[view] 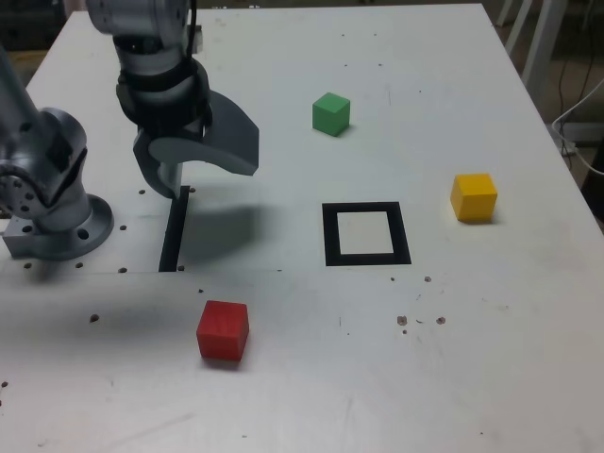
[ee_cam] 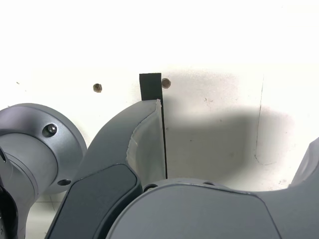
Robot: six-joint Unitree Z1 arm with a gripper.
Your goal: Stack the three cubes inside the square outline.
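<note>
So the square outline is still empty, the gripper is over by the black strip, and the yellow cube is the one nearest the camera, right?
Not quite. In the exterior view the red cube is nearest the camera; the yellow cube sits on the exterior view's right of the square outline. The rest holds: the outline is empty and the gripper hangs over the black strip.

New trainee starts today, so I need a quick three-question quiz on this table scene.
1. True or false: the outline has a cube inside.
2. Which cube lies nearest the exterior view's bottom edge: A green, B yellow, C red?
3. Fill in: the open end effector hangs over the black ___.

Key: 1 false; 2 C; 3 strip.
</note>
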